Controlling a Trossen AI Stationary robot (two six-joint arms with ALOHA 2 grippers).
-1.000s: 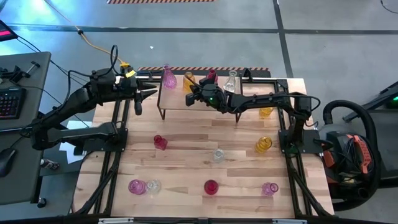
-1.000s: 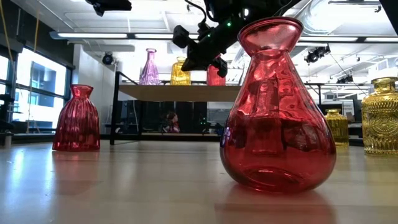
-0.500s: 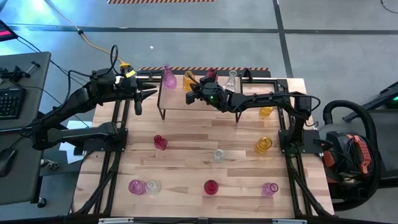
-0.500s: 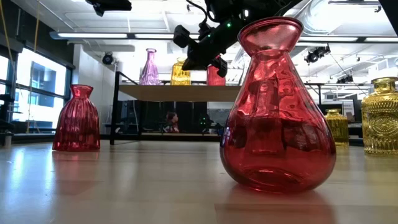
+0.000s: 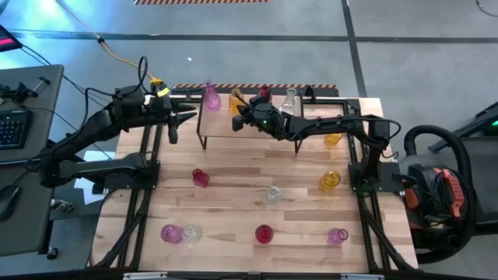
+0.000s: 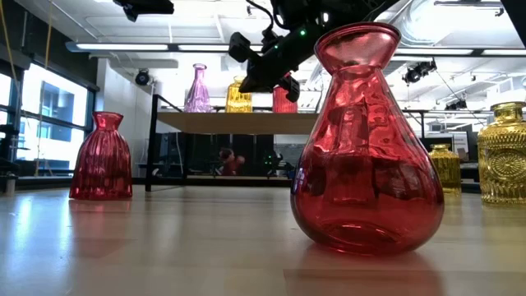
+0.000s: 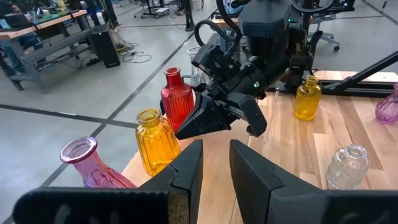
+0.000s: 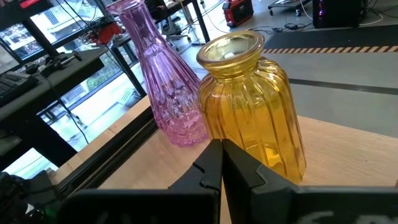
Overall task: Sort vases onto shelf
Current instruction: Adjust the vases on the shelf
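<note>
A small raised shelf (image 5: pixel 249 117) with a light wooden top on thin black wire legs is seen at the far edge of the wooden worktop (image 5: pixel 233 187). Four glass vases are lined along its back edge: a tall pink ribbed vase (image 5: pixel 211 96), a squat amber-yellow ribbed vase (image 5: pixel 236 100), a red ribbed vase (image 5: pixel 263 94) and a clear vase (image 5: pixel 289 101). All are seen to be empty.

The right gripper (image 5: pixel 237 122) is reached across the shelf top, its fingers shut together with nothing between them, just in front of the amber-yellow vase and apart from it. In its wrist view the fingertips (image 8: pixel 211 163) are pressed closed before the amber-yellow and pink vases.

The left gripper (image 5: pixel 189 117) is held level just off the shelf's left end, its fingers (image 7: pixel 186 168) parted by a narrow gap and nothing gripped.

More vases are scattered over the worktop: a red one (image 5: pixel 200 178) at mid-left, a clear one (image 5: pixel 273 194) at the centre, two amber-yellow ones (image 5: pixel 329 180) on the right, and along the near edge a pink and clear pair (image 5: pixel 171 232), a red bulbous vase (image 5: pixel 264 233) and a pink vase (image 5: pixel 337 236).
</note>
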